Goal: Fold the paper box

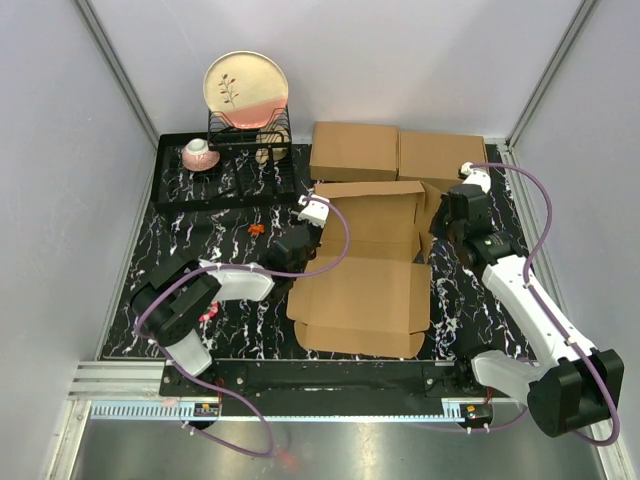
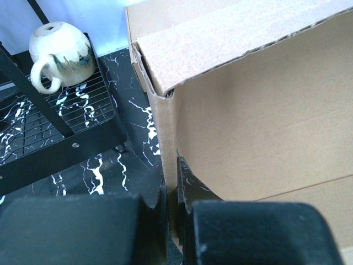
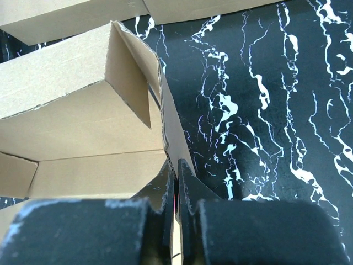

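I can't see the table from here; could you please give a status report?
Left gripper shut on box left wall. Right gripper shut on right wall. Rear end raised, front panel flat. Two flat boxes close behind.

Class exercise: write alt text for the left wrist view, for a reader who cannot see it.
The left gripper pinches an upright wall of the brown paper box, which fills the right side. A cream mug sits on a black rack, upper left.

Robotics lab test cell. White panel walls (image 1: 60, 150) on aluminium framing (image 1: 120, 72) enclose a black marbled counter (image 1: 200, 225); the left arm (image 1: 235, 283) and right arm (image 1: 535, 305) are bolted to a front rail (image 1: 320, 375).
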Controlling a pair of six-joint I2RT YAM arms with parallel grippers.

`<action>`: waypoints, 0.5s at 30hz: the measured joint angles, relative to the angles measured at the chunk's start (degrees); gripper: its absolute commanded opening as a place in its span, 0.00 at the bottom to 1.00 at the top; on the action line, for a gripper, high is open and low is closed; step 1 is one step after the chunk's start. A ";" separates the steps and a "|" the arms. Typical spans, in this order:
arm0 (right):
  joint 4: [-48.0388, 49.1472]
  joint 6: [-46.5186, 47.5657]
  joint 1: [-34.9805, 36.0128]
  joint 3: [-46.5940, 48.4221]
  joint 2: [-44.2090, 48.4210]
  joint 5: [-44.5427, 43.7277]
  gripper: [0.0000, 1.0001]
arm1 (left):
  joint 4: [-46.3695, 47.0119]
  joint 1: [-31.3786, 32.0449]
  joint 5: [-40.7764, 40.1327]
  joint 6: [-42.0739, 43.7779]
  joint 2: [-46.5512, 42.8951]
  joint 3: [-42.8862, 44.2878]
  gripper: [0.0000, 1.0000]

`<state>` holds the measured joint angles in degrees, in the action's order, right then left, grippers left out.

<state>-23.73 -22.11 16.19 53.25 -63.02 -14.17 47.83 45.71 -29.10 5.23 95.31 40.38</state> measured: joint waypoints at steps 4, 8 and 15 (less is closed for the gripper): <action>0.11 -1.22 0.00 -0.17 -0.04 1.99 0.00 | -0.61 0.17 -0.94 0.17 0.00 0.04 0.00; 3.41 -2.56 0.00 -4.11 0.81 4.79 0.00 | -2.86 0.31 -1.55 -0.68 0.35 0.90 0.00; 9.57 -4.11 0.90 -12.57 4.70 8.50 0.00 | -5.18 0.55 -1.99 -1.86 1.57 1.01 0.00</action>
<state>-14.15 -26.22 17.08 40.69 -58.33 -5.67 42.65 46.26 -31.09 3.38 96.88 41.39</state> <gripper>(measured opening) 0.054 0.046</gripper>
